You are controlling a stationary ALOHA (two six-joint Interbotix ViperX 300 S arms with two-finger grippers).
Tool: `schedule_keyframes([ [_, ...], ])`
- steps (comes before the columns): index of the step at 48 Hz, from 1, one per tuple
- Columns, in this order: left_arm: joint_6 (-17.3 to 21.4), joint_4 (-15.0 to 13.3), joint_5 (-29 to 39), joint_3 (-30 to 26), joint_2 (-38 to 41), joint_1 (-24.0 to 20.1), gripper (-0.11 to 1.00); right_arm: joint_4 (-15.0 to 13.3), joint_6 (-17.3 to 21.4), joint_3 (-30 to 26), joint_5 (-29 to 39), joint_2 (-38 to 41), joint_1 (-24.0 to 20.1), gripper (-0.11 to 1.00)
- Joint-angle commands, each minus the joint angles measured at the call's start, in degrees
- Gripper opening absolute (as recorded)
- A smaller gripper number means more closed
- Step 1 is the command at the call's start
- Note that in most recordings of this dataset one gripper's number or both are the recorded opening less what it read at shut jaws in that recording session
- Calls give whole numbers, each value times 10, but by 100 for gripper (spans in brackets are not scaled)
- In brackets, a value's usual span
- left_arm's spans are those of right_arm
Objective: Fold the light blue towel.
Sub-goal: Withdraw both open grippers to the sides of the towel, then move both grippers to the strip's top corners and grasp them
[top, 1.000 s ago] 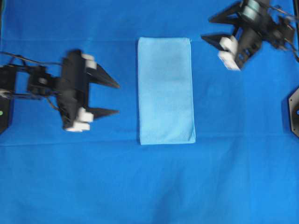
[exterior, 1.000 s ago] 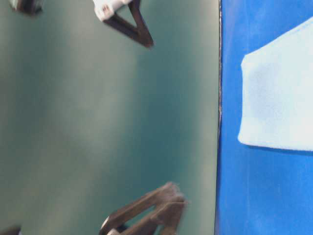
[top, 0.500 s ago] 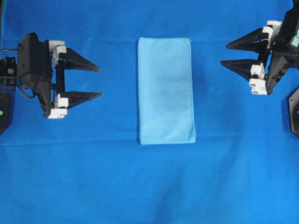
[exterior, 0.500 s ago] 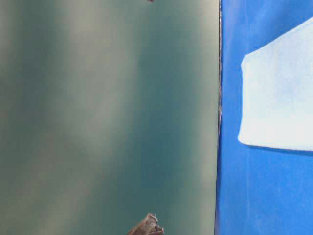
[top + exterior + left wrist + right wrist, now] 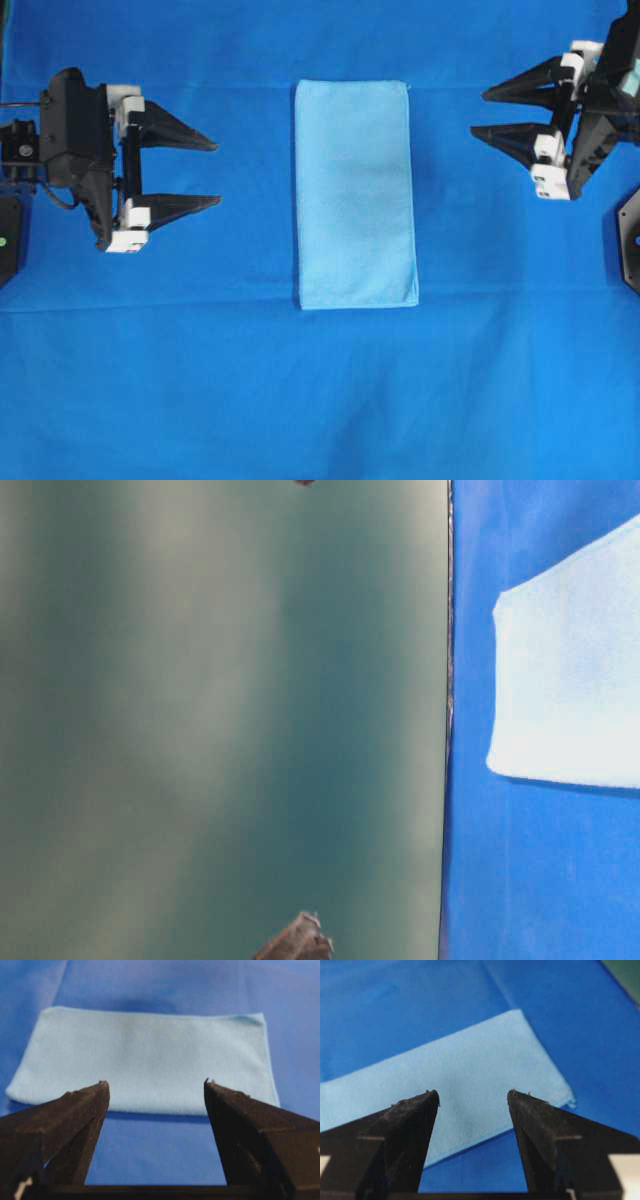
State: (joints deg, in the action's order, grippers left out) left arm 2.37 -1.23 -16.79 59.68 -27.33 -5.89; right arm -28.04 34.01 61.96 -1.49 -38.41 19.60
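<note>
1. Two grippers flank the towel, neither touching it: the left gripper well off its left long edge, the right gripper off its right long edge, nearer the far end.
2. Both sets of fingers are spread wide and hold nothing; the wrist views show the towel through the gaps, with blue cover between tips and cloth.
3. The towel lies flat on the blue-covered surface, roughly midway between the left and right edges and a little toward the far edge. It is a long narrow rectangle, its long sides running from far to near.
4. Its shape and the thick, rounded near edge in the left wrist view suggest it is already doubled once; a further fold across its length may remain, though that is a judgement.
5. Handling: the cloth looks light, soft and limp, with a matte weave that should not slip between fingers. It will sag and drape once lifted, and the layers may slide apart if only the top one is caught.
6. Best hold, judged from here: pinch both layers at the two corners of one short end, one gripper per corner, then carry that end over to the other.
</note>
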Motion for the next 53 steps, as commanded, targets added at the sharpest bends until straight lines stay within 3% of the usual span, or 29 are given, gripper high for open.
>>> schedule_keyframes([
  [1, 2, 0, -7, -32, 17, -13, 73, -2, -5, -34, 22, 18, 5, 61],
  [12, 37, 0, 4, -103, 120, -77, 73, -31, -7, -95, 77, 134, 54, 61],
  [22, 48, 0, 4, -163, 232, -137, 73, -66, -8, -149, 81, 248, 87, 61],
  [32, 48, 0, 2, -207, 320, -181, 73, -82, -8, -193, 66, 359, 113, 61],
  [53, 48, 0, -24, -250, 434, -196, 73, -85, -7, -231, 19, 475, 122, 60],
])
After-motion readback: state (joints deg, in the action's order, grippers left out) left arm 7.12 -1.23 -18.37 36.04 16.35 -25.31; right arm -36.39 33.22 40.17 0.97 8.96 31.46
